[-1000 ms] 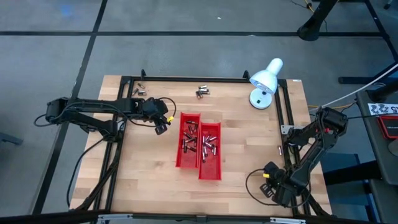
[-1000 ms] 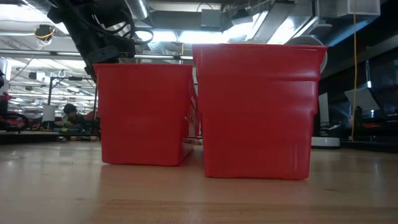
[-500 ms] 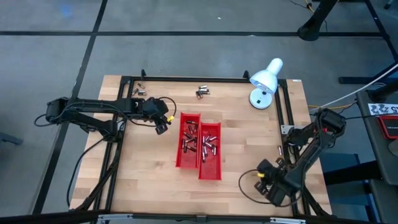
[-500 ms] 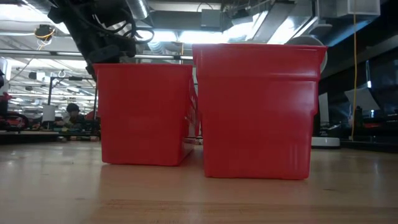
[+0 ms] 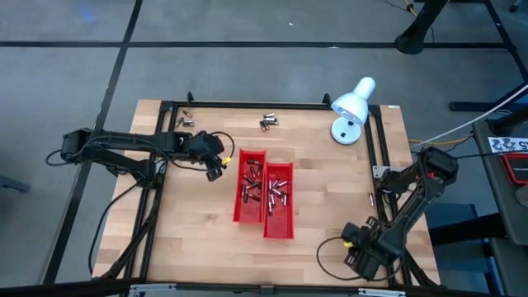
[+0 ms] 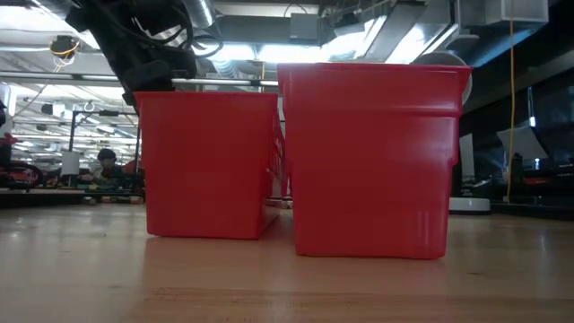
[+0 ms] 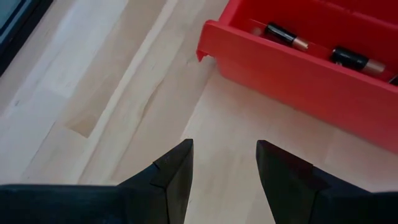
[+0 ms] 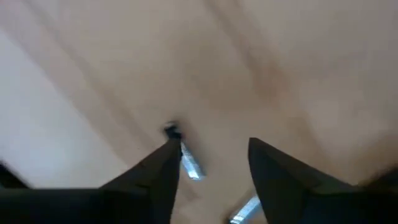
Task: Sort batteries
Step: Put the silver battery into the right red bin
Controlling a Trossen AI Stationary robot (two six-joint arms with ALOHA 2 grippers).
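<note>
Right claw (image 8: 208, 155), lower right of high view: open, straddling batteries (image 8: 189, 163) on counter (image 5: 198, 239); advise centring on one before closing. Left claw (image 7: 224, 158): open, empty, beside trays (image 5: 264, 198).

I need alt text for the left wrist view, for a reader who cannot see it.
The left end effector, its fingers open and empty, hovers over the wooden table beside the corner of a red tray. Two batteries lie inside the tray.

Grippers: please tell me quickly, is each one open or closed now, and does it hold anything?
Left gripper: open, holds nothing, beside the red tray.
Right gripper: open, holds nothing; small batteries lie on the table by its fingers.
</note>
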